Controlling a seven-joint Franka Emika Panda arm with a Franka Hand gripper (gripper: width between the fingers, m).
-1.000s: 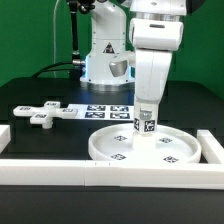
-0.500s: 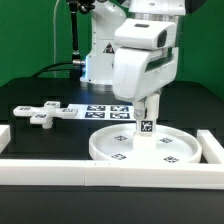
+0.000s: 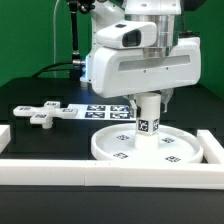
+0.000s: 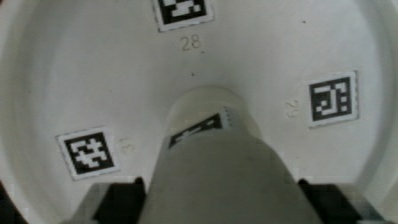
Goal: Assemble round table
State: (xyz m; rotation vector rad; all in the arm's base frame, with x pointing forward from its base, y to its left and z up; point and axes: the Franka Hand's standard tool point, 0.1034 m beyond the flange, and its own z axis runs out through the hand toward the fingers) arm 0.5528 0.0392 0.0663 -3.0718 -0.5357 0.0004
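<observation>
Black tabletop (image 3: 50, 140), gripper (image 3: 148, 102) clasping leg (image 3: 148, 124) on disc (image 3: 105, 148), turned further round

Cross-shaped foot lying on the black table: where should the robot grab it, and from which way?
Probably from straight above, pinching one arm of the cross-shaped foot across its narrow width. It lies flat on the table, so its thin edges are hard to reach from the side. The gripper is shut on the leg.

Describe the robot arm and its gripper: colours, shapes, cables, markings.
The arm is glossy white with bulky rounded shells and black joint bands. A thin black cable runs beside it. The gripper has a broad white body and dark fingers. No readable markings.
</observation>
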